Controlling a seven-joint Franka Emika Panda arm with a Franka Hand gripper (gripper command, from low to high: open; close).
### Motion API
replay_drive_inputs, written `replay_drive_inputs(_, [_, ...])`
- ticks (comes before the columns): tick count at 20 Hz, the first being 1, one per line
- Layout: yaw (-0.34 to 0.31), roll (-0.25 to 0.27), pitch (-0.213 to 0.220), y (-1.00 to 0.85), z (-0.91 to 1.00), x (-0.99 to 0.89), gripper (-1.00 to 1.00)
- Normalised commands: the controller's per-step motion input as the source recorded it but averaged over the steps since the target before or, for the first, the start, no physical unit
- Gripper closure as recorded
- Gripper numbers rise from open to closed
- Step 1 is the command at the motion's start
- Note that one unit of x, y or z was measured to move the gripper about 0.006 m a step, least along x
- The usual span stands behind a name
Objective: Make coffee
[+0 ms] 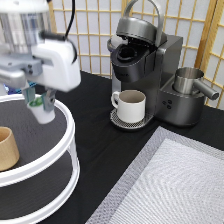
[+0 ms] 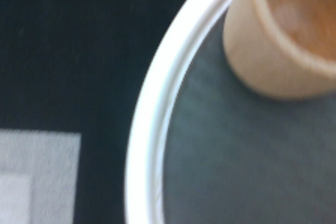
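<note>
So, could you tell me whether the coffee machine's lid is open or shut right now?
Open. The coffee machine's lid is tipped up, baring the dark pod chamber; the gripper holds the coffee pod over the tray.

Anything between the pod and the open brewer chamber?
Nothing visible. The gripper holds the coffee pod above the white tiered tray; the coffee machine stands to the exterior view's right, lid up, white mug below the chamber.
</note>
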Motion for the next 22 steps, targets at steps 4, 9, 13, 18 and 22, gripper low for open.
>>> replay_drive_inputs(4, [0.044, 0.242, 0.017, 0.58, 0.59, 0.34, 1.00])
replay_drive_inputs(9, [0.012, 0.240, 0.000, 0.61, 0.56, 0.29, 1.00])
replay_drive_inputs(13, [0.008, 0.226, 0.000, 0.59, 0.59, 0.30, 1.00])
replay_drive_inputs(18, [0.019, 0.227, 0.000, 0.52, 0.52, 0.25, 1.00])
replay_drive_inputs(22, [0.031, 0.193, 0.011, 0.18, 0.30, 0.08, 1.00])
